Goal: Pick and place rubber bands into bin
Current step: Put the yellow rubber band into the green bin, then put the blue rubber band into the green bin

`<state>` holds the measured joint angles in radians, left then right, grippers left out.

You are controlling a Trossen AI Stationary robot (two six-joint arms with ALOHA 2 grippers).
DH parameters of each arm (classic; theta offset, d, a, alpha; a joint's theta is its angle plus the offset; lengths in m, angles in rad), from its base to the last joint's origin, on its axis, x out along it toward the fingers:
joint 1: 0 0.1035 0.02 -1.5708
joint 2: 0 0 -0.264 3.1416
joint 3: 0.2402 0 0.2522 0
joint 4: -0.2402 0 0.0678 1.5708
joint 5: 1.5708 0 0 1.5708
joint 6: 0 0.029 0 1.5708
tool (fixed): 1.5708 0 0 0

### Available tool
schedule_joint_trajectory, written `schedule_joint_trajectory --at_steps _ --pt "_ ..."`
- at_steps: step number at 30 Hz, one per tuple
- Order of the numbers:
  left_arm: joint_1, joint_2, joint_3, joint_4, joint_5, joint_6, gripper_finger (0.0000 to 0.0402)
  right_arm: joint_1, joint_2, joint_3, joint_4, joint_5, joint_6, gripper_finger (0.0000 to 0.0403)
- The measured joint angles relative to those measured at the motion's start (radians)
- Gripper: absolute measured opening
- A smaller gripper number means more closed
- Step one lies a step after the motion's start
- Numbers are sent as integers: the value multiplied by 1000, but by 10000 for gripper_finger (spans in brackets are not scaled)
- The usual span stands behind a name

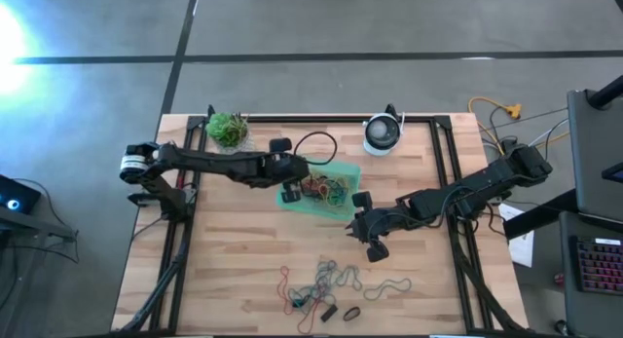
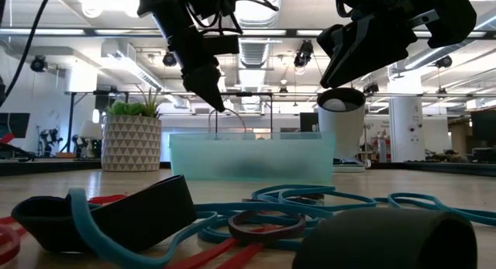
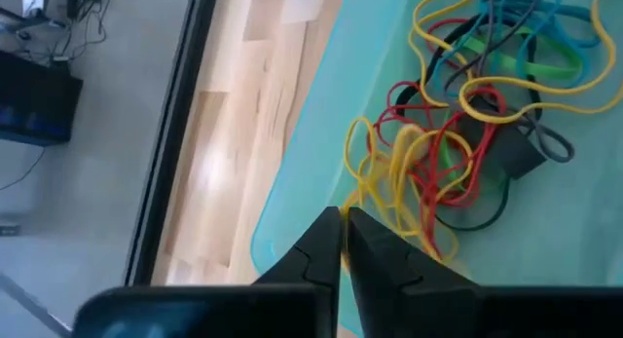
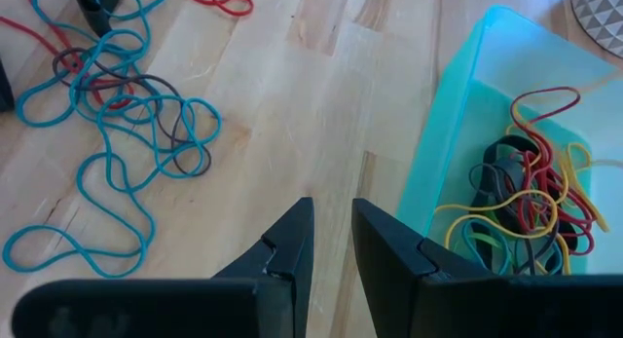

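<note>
Over the bin [image 1: 343, 207], left gripper [image 3: 343, 226] pinched together on a yellow rubber band; right gripper [image 4: 331, 216] alongside, narrowly parted, empty.

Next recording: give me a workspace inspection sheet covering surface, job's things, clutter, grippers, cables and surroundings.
Surface: light wooden slatted table in a dark frame.
Job's things: shallow translucent green plastic bin holding a tangle of yellow, red, green and dark rubber bands; more loose thin rubber bands lie on the table's near part.
Clutter: small white pot with a green plant and a round white and dark device at the far edge.
Grippers: left gripper shut, over the bin's edge; right gripper slightly parted, empty, over bare wood beside the bin.
Cables: black loop by the bin; yellow and white leads off the table.
Surroundings: grey floor; an open ceiling with lights beyond the table.
</note>
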<state>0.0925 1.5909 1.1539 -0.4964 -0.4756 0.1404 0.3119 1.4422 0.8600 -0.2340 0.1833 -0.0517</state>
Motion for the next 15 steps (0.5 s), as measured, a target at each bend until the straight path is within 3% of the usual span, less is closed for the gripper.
schedule_joint_trajectory --at_steps 9,13,15 --pt "0 0 -3 18 0 -3 88 0 0 -3 0 0 0 68" --pt "-10 -1 -3 3 7 -77 102 0 0 -6 1 0 10 68" --pt "-26 -10 -3 -40 69 -131 102 0 0 -12 1 -1 47 68"
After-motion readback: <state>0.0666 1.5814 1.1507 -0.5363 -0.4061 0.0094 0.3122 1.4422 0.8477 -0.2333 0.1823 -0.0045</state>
